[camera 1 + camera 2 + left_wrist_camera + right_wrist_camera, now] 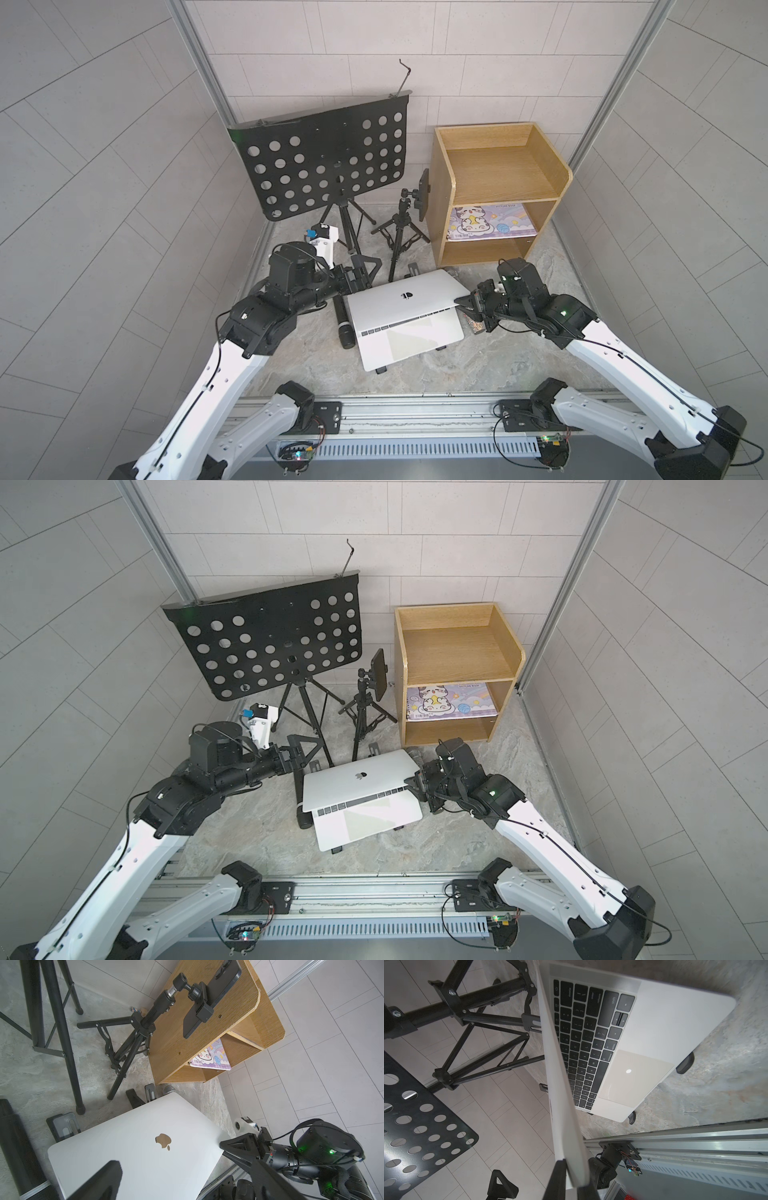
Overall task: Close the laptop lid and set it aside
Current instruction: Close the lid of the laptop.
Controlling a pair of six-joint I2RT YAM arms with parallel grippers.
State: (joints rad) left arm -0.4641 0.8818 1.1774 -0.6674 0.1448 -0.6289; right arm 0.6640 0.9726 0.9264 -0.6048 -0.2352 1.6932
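Showing the laptop (411, 345) on the tabletop just in front of the shelf (441, 199), off its open side. We see the lid (399, 301) tilted low over the keys, logo side up, with a strip of keyboard and the trackpad left uncovered. The right gripper (461, 304) sits at the lid's side edge nearest the shelf and is closed on that edge. In the right wrist view one finger (558, 1178) lies against the outer shell, its partner on the screen side. The left gripper (307, 756) stands by the lid corner farthest from the shelf, jaws spread wide and holding nothing. We cannot tell whether it touches the lid.
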